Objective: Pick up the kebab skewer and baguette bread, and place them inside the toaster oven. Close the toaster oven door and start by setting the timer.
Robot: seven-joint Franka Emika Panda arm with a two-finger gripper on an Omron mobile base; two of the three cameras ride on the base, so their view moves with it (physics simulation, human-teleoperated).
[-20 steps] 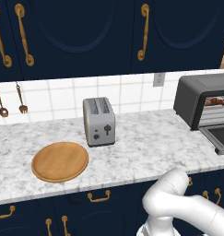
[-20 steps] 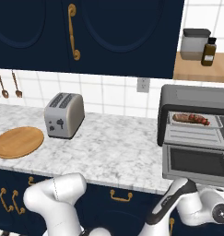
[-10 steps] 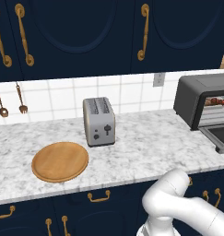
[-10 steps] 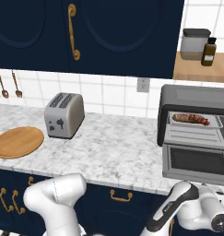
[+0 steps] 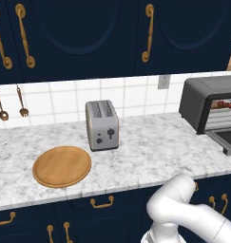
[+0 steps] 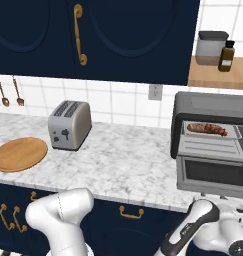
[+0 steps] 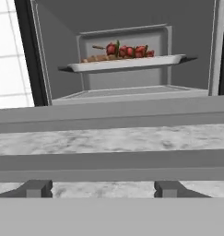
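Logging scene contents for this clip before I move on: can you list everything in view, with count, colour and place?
toaster oven: one, dark grey, right end of the counter.
toaster oven door: one, grey frame with dark glass, folded down open.
tray: one, grey, on the rack inside the oven.
kebab skewer: one, red and brown chunks, on the tray.
baguette bread: something brown lies beside the skewer; too unclear to confirm.
toaster: one, silver, two-slot, mid counter.
wooden plate: one, round, tan, left of the toaster.
counter: one, white-grey marble.
hanging utensils: copper-brown, on the tiled wall, left.
canister and bottle: one each, grey and dark, wooden shelf at upper right.
gripper: one, dark tips, open, below the oven door.
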